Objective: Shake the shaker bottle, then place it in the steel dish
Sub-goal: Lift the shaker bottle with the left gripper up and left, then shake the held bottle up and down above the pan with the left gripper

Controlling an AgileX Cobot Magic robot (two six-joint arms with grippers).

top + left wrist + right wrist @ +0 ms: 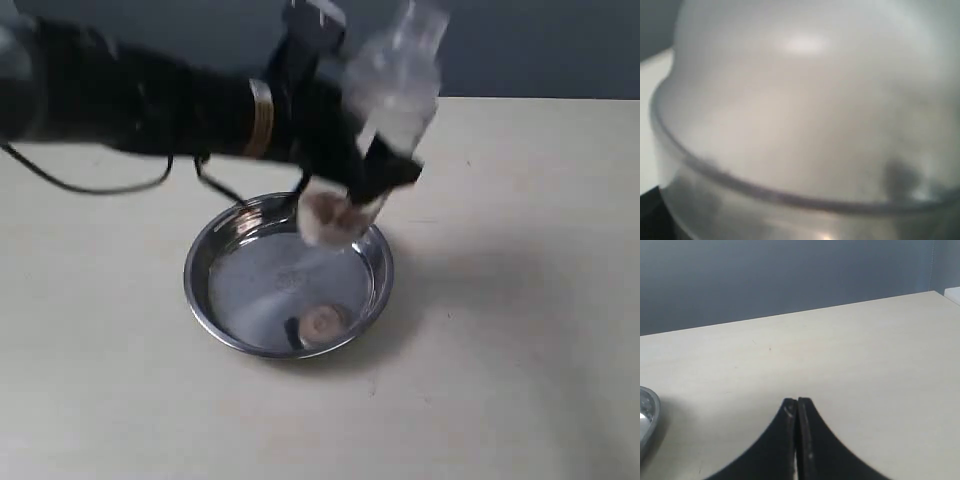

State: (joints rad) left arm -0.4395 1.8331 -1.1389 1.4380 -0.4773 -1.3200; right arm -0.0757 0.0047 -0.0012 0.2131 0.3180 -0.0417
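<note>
The shaker bottle [392,95] hangs tilted in the air above the steel dish [250,290]. It looks blurred, with its frosted dome up and right and brown bits in its lower end. My left gripper [372,170] is shut on the bottle's middle, reaching in from the left. In the left wrist view the shaker bottle [800,100] fills the picture and hides the fingers. My right gripper [797,401] is shut on nothing, over bare table, with the steel dish [646,415] only just visible at the picture's edge.
The pale table [520,300] spreads round the dish. A black cable [90,185] trails from the left arm in the air. A grey wall [790,275] stands behind the table's far edge.
</note>
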